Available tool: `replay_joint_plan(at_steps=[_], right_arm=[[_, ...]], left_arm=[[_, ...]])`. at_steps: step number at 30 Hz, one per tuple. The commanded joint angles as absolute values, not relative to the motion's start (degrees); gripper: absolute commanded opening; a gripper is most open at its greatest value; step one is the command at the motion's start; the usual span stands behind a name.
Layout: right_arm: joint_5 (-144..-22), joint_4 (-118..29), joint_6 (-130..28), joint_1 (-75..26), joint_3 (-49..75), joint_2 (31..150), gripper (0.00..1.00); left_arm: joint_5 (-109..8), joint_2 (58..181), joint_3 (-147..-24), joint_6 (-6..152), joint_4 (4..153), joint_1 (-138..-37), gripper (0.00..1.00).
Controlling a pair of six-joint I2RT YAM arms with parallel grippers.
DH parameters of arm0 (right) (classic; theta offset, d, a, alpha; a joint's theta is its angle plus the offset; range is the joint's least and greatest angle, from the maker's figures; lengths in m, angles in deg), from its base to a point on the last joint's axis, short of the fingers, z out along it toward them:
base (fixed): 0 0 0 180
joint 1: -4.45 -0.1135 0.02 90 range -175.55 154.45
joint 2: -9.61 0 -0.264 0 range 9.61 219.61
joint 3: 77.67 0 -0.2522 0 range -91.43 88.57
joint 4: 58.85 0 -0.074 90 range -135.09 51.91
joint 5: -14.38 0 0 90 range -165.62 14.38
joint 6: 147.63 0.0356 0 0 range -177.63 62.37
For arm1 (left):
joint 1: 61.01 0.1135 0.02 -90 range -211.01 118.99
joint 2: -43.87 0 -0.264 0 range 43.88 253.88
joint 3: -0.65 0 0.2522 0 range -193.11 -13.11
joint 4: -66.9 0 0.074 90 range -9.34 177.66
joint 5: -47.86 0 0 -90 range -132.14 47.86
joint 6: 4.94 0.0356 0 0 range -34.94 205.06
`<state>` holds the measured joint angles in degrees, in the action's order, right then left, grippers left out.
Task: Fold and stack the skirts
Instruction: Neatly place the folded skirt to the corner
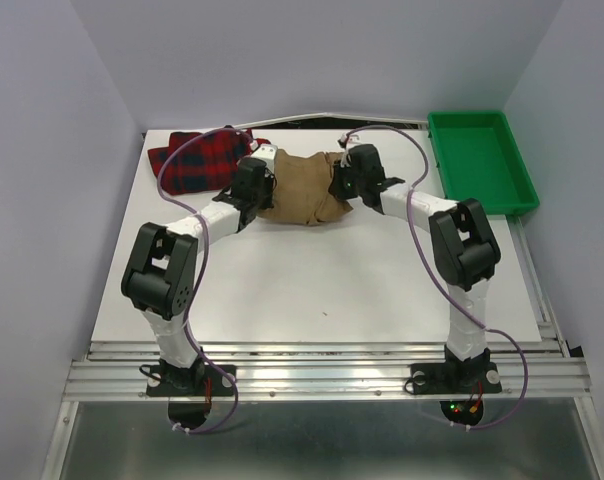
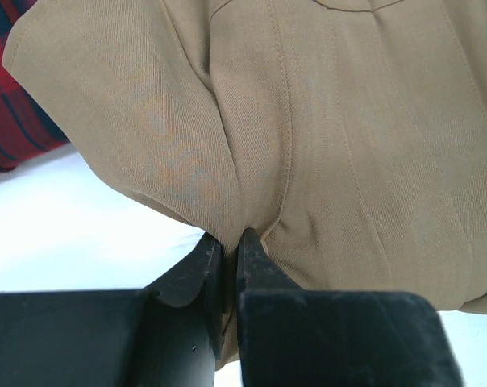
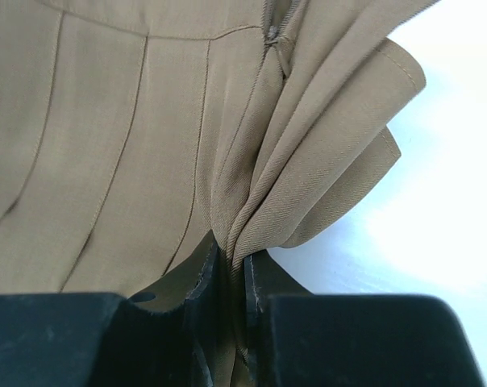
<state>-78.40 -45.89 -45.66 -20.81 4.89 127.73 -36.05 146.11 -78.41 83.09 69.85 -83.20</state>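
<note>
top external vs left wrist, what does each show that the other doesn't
Only top external: the green tray, the left arm and right arm, one at each side of the tan skirt. Only left wrist: the left fingers pinched on a fold of tan cloth. Both: the tan skirt, the red plaid skirt beside it, the white table.

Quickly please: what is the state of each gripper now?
Left gripper: closed on the plain tan-brown cloth skirt.
Right gripper: closed on the same skirt's bunched edge.
</note>
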Motion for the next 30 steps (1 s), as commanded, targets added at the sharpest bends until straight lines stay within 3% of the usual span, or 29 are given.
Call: replay_joint_plan(at_steps=[1,16,30], right_arm=[[-75.9,-51.1,-48.4,-21.0,-1.4,124.0,0.01],[-76.5,-52.9,-52.4,-22.0,-14.0,128.5,0.01],[-76.6,-62.9,-52.0,-25.3,-36.4,145.6,0.01]], left_arm=[[-32.4,140.7,-82.1,87.7,64.3,-83.1,0.00],[-29.0,139.4,-85.9,93.4,59.2,-82.1,0.00],[-26.8,137.6,-87.8,95.3,54.8,-73.1,0.00]])
